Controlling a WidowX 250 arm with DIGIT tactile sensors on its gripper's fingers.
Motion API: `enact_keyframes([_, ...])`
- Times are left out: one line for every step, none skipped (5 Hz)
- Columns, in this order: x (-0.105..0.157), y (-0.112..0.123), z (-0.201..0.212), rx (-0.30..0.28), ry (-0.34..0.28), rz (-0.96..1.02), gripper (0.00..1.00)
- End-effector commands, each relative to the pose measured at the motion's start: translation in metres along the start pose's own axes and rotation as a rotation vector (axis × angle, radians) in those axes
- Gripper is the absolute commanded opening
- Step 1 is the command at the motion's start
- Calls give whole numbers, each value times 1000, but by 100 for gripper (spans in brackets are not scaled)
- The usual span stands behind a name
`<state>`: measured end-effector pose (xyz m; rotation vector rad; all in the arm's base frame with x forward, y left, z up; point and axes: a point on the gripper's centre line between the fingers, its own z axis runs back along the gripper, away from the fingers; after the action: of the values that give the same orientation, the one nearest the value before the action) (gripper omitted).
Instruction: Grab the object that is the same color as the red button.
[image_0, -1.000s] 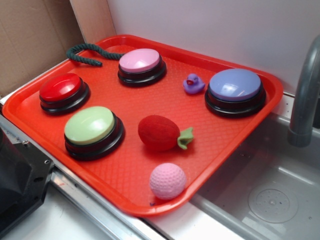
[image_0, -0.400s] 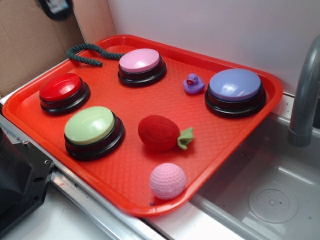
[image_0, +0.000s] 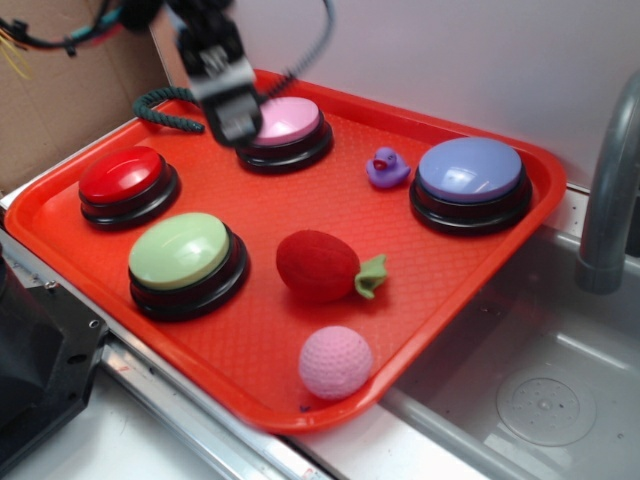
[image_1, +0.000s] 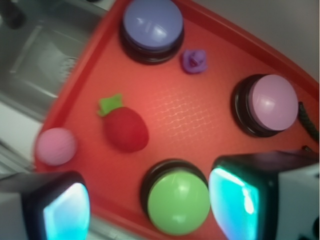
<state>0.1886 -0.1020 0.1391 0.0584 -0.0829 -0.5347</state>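
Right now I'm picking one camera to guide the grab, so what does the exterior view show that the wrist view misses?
Only the exterior view shows the red button, the whole green rope, the faucet and the gripper from outside, above the tray's back.

Only the wrist view shows the gripper's fingers spread apart.

Both show the red strawberry, pink ball, purple duck, the green button, pink button and lavender button, the red tray and the sink.
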Motion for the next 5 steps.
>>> enact_keyframes([17,-10,-48,4,5,-47,100])
enact_keyframes([19,-15,-74,-39,60,-92,100])
enact_keyframes([14,-22,-92,-100,121,-154,100])
enact_keyframes([8,-26,-102,-152,154,-186,100])
enact_keyframes([3,-26,-112,-170,168,-131,0])
